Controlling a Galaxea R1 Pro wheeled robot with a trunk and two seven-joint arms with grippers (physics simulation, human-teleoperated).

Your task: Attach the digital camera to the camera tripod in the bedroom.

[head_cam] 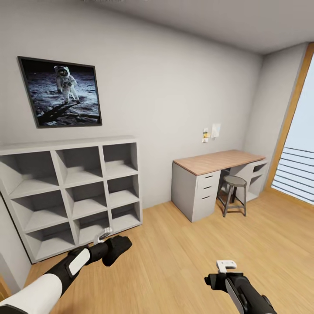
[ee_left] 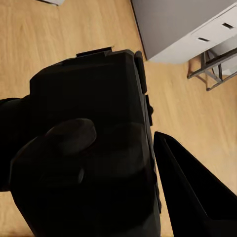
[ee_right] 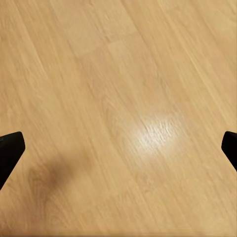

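Camera carried low in the left gripper, across a bedroom with no tripod in sight.

At the lower left of the head view the left gripper (head_cam: 114, 249) is closed around the digital camera (ee_left: 94, 148), a dark boxy lump that crowds the left wrist view with one finger (ee_left: 192, 187) pressed along its side. It looks rigid, compact and fairly light, probably smooth-shelled, so the firm body is the place to grip, away from lens and buttons. Behind stand white cubby shelves (head_cam: 74, 192) under a moon-landing picture (head_cam: 61, 92), then a desk (head_cam: 218, 162) and stool (head_cam: 234, 181) right of centre. At lower right the right gripper (head_cam: 226, 264) hangs over bare wood floor (ee_right: 118, 118), fingers spread wide and empty.
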